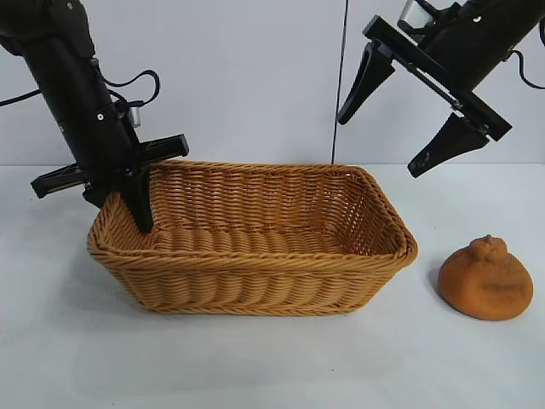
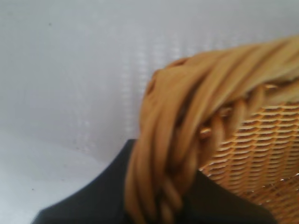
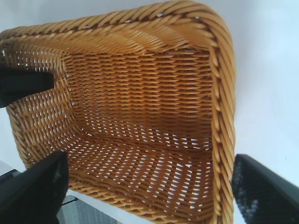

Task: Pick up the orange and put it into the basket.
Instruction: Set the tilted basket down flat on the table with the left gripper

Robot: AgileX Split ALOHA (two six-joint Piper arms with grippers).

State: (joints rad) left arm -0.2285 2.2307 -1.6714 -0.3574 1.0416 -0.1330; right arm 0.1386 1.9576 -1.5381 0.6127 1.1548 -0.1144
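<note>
The orange (image 1: 485,279), squat and knobbly, rests on the white table just right of the basket (image 1: 255,260); neither wrist view shows it. The tan wicker basket stands mid-table with nothing inside. My left gripper (image 1: 123,209) is shut on the basket's braided rim (image 2: 196,93) at its left end, one finger inside the wall and one outside. In the left wrist view the rim fills the gap of the left gripper (image 2: 159,205). My right gripper (image 1: 381,143) hangs open in the air above the basket's right end, well above the orange. The right wrist view looks down past the right gripper (image 3: 149,196) into the basket (image 3: 224,93).
The white table (image 1: 272,366) runs bare in front of the basket and around the orange. A pale wall (image 1: 255,77) stands behind. In the right wrist view a dark finger of the left gripper (image 3: 23,84) shows at the basket's far end.
</note>
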